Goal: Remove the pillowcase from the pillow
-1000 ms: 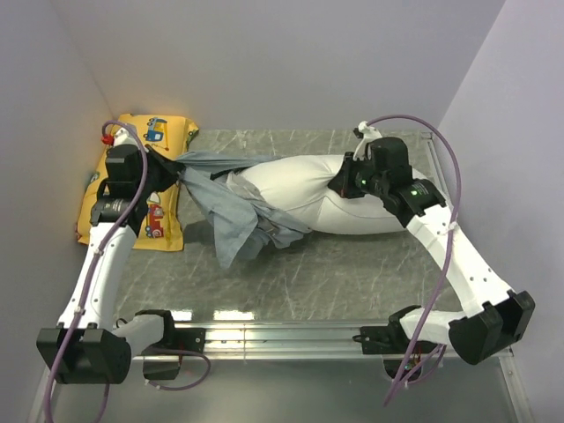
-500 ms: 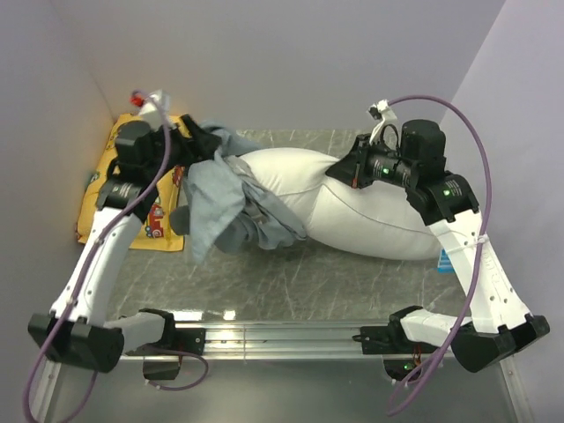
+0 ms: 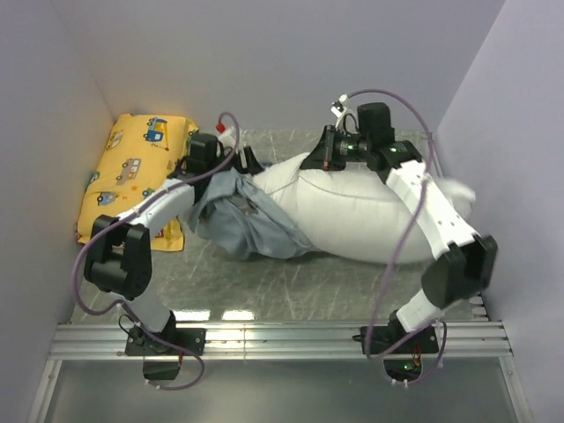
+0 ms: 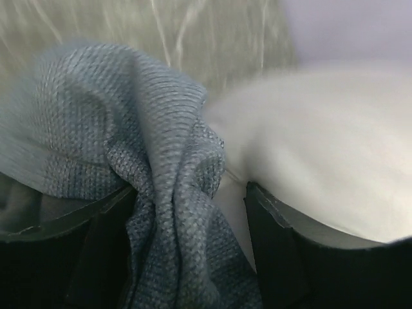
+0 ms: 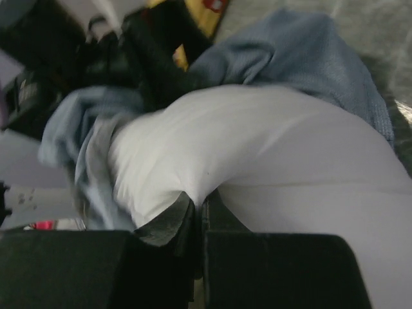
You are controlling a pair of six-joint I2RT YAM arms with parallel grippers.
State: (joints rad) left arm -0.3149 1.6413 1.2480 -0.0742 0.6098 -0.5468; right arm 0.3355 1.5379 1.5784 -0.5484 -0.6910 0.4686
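Note:
The white pillow (image 3: 361, 211) lies across the middle of the table. The grey-blue pillowcase (image 3: 242, 220) is bunched over its left end. My left gripper (image 3: 244, 163) is at the far side of that bunch. In the left wrist view this gripper (image 4: 190, 257) is open, with a loose fold of pillowcase (image 4: 154, 148) hanging between its fingers and the pillow (image 4: 322, 141) against the right finger. My right gripper (image 3: 315, 161) is shut on a pinch of the pillow's upper far edge. The right wrist view shows the jaws of that gripper (image 5: 201, 212) pressed together on white fabric (image 5: 257, 148), with the pillowcase (image 5: 302, 51) beyond.
A yellow cushion (image 3: 132, 172) printed with cartoon cars lies against the left wall at the back. Walls close in the table on the left, back and right. A metal rail (image 3: 282, 335) runs along the near edge. The right arm's cable loops above the pillow.
My left gripper has opened, let go of the pillowcase and swung right to the pillow's left end. The stretched pillowcase has slumped back. My right gripper has moved left and farther back, still pinching the pillow.

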